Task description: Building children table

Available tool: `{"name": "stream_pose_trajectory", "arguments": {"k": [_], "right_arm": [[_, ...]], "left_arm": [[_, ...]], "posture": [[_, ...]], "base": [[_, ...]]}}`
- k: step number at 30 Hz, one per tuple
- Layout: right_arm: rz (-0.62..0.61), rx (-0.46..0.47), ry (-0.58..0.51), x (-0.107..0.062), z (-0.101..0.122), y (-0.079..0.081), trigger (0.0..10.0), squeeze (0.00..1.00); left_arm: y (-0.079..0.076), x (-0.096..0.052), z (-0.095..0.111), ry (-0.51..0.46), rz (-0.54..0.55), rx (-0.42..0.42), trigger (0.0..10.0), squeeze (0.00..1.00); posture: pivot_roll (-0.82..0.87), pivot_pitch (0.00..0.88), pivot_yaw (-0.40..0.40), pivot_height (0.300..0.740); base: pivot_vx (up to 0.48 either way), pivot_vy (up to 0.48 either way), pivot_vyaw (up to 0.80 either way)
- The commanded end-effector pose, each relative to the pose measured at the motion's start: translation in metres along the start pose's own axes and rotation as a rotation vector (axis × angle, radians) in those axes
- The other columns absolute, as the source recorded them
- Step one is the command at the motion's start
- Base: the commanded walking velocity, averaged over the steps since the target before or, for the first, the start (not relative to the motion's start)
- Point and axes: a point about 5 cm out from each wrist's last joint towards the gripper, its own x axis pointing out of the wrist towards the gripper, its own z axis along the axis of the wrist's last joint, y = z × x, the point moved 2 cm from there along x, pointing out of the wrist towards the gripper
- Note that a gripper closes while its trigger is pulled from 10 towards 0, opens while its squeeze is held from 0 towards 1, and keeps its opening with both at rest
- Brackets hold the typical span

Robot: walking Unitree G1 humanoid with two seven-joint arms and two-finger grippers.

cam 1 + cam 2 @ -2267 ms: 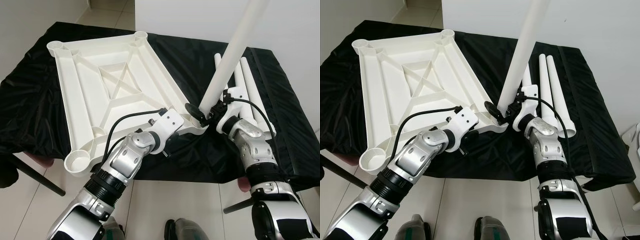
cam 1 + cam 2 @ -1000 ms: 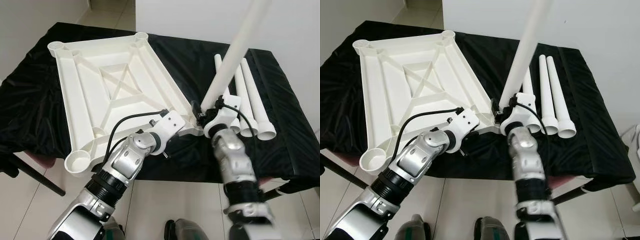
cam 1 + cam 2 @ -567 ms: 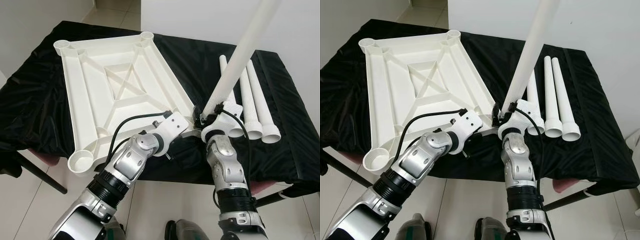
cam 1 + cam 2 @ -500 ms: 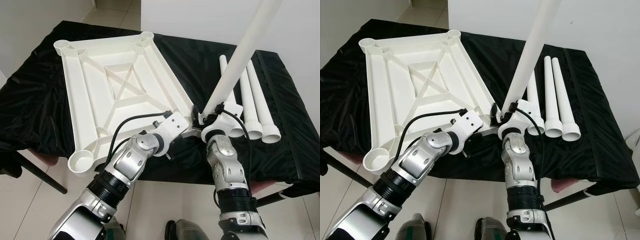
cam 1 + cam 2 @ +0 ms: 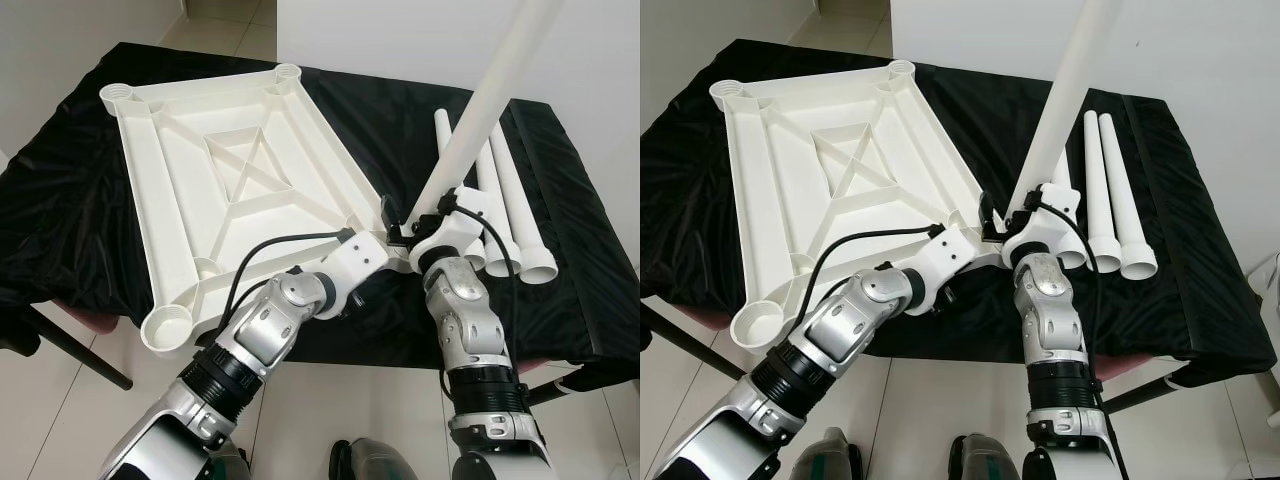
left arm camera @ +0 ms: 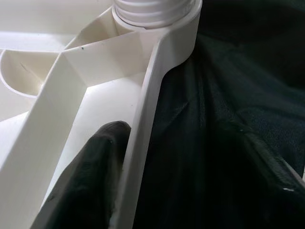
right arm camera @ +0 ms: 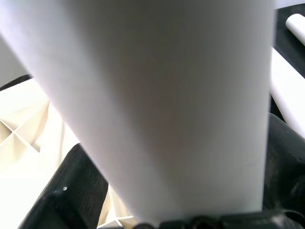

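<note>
The white tabletop (image 5: 240, 170) lies upside down on a black cloth. A long white leg (image 5: 480, 110) rises tilted from its near right corner, its threaded end (image 6: 152, 9) sitting in that corner's socket. My right gripper (image 5: 415, 225) is open around the leg just above the socket; its black fingers (image 7: 71, 191) flank the leg in the right wrist view. My left gripper (image 6: 167, 138) is open astride the tabletop's near rim beside that corner, one finger (image 6: 90, 181) inside the rim and the other outside over the cloth.
Three loose white legs (image 5: 1095, 180) lie side by side on the cloth right of the tilted leg. Open corner sockets show at the near left (image 5: 165, 325) and far corners (image 5: 287, 72). The cloth-covered table (image 5: 60, 200) ends just before my arms; a white wall stands behind.
My right forearm has swung in from the right to stand straight under the leg. My left gripper has slid along the near rim toward the corner. The camera has shifted slightly.
</note>
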Motion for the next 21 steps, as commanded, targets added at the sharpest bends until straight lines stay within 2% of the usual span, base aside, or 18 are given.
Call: {"name": "stream_pose_trajectory", "arguments": {"k": [1, 3, 5, 16, 19, 21], "right_arm": [[0.019, 0.009, 0.022, 0.0013, -0.0032, 0.0003, 10.0, 0.0], [0.021, 0.008, 0.02, 0.0014, -0.0027, 0.0002, 10.0, 0.0], [0.027, 0.006, 0.021, 0.002, -0.0018, -0.0016, 10.0, 0.0], [0.065, 0.005, 0.019, 0.0017, 0.0, -0.0021, 10.0, 0.0], [0.121, 0.007, 0.011, 0.0006, 0.0031, -0.0002, 10.0, 0.0], [0.225, -0.002, 0.009, -0.0018, 0.0062, 0.0023, 10.0, 0.0]], "left_arm": [[-0.0112, 0.0026, -0.0016, 0.016, -0.092, -0.005, 10.0, 0.0], [-0.0113, 0.0025, -0.0018, 0.017, -0.094, -0.008, 10.0, 0.0], [-0.0103, 0.0022, -0.0022, 0.018, -0.091, -0.011, 0.0, 0.0], [-0.0118, 0.0009, -0.0017, 0.014, -0.108, -0.011, 0.0, 0.0], [-0.0123, -0.0002, -0.0022, 0.014, -0.118, -0.006, 0.0, 0.0], [-0.014, -0.0011, -0.0032, 0.019, -0.138, 0.008, 0.0, 0.0]], "posture": [[-0.04, 0.009, -0.05, 0.74], [-0.04, 0.009, -0.05, 0.74], [-0.05, 0.011, -0.047, 0.74], [-0.05, 0.02, -0.044, 0.74], [-0.05, 0.024, -0.039, 0.74], [-0.06, 0.026, -0.04, 0.74]], "base": [[0.0, 0.0, 0.0], [0.0, 0.0, 0.0], [0.0, 0.0, 0.0], [0.0, 0.0, 0.0], [0.0, 0.0, 0.0], [0.0, 0.0, 0.0]]}}
